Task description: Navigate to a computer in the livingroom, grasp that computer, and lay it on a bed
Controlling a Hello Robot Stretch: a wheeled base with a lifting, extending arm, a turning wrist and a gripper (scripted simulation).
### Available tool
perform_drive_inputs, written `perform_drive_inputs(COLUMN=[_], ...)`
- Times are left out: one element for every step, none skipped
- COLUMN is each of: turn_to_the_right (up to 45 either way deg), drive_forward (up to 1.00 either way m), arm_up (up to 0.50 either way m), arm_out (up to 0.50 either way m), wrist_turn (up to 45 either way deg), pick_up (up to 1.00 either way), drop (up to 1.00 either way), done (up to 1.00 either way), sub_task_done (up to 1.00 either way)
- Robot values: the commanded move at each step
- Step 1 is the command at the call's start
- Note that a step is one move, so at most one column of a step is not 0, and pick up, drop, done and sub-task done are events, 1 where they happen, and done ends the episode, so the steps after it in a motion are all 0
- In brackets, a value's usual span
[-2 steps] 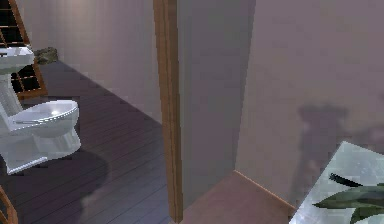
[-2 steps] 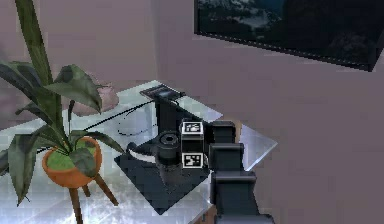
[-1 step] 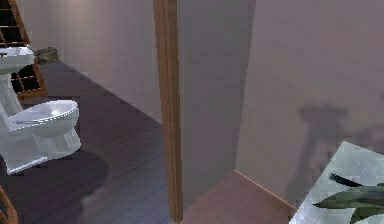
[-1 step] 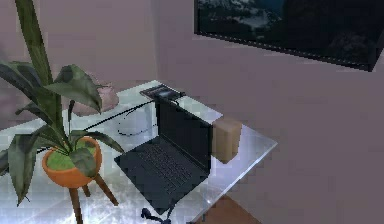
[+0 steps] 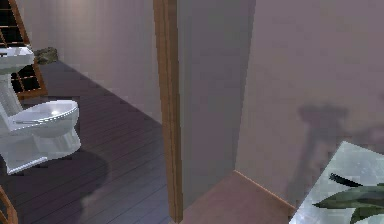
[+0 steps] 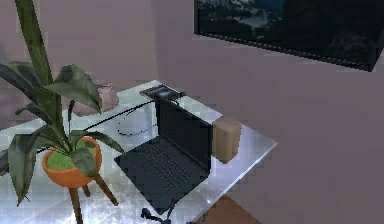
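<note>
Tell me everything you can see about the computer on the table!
The computer is a black laptop, opened up. Its keyboard half lies flat on the pale, shiny table, reaching close to the near edge. The dark, blank screen stands upright at the back. It looks like smooth plastic or metal. A tan box stands just behind the screen; I cannot tell if they touch. A potted plant stands beside it.

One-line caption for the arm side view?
Open black laptop on pale glossy tabletop, beside leafy plant in orange pot.
</note>
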Motion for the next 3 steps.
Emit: perform_drive_inputs(turn_to_the_right=[0.0, 0.0, 0.0], drive_forward=[0.00, 0.00, 0.00], arm_up=[0.10, 0.26, 0.00], arm_out=[0.00, 0.00, 0.00], wrist_turn=[0.0, 0.0, -45.0], pick_up=[0.00, 0.00, 0.00], drop=[0.00, 0.00, 0.00], done=[0.00, 0.00, 0.00], sub_task_done=[0.00, 0.00, 0.00])
